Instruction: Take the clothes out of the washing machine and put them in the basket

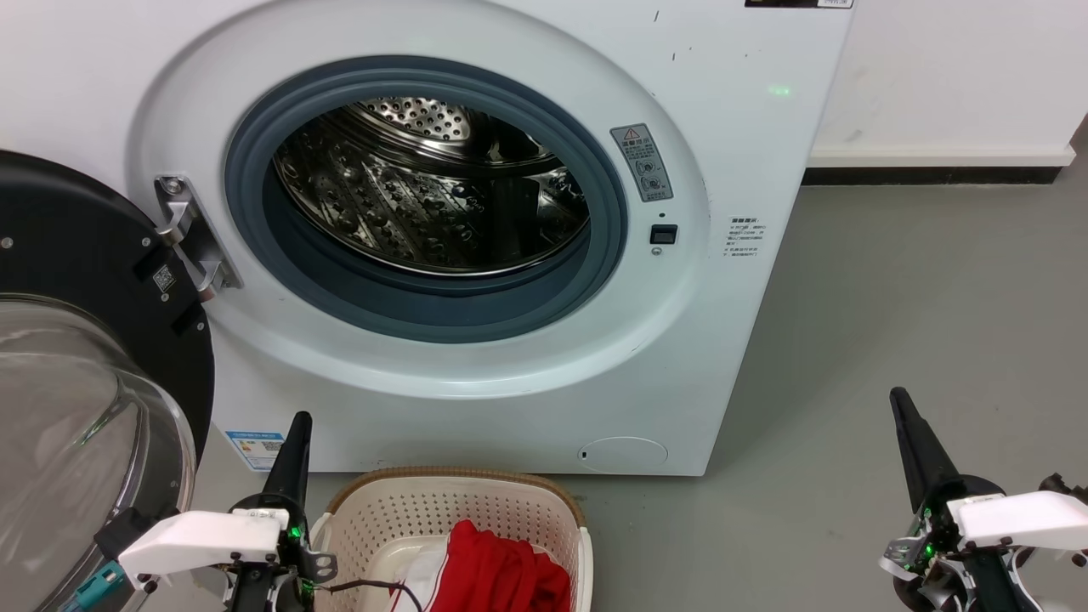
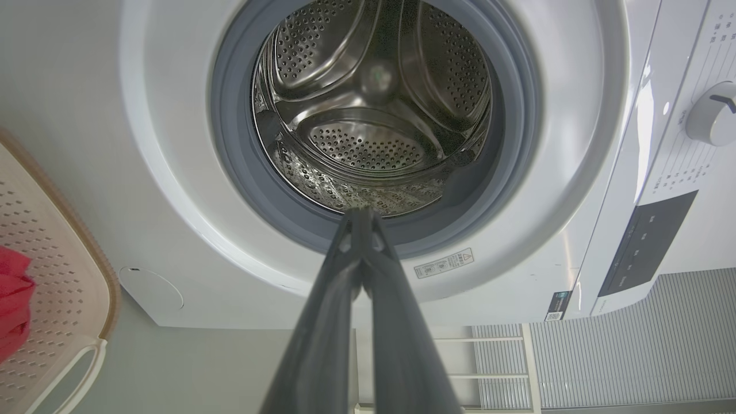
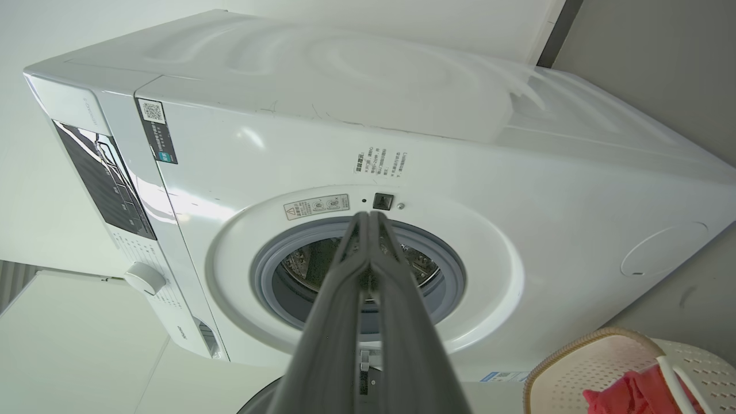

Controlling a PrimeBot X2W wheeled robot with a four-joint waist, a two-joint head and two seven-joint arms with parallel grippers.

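the red clothes [image 1: 497, 565] lie in the basket [image 1: 450, 476] before the washing machine [image 1: 748, 127], whose drum [image 1: 425, 195] looks empty. left gripper [image 1: 300, 421] and right gripper [image 1: 901, 399] have jaws together, holding nothing. a careless left-arm swing could strike the open door [image 1: 85, 246] beside it.

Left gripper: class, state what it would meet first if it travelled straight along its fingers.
Probably the washing machine: the shut left gripper aims at the grey rubber ring where it borders the steel drum. Depth is unclear; it might pass inside instead.
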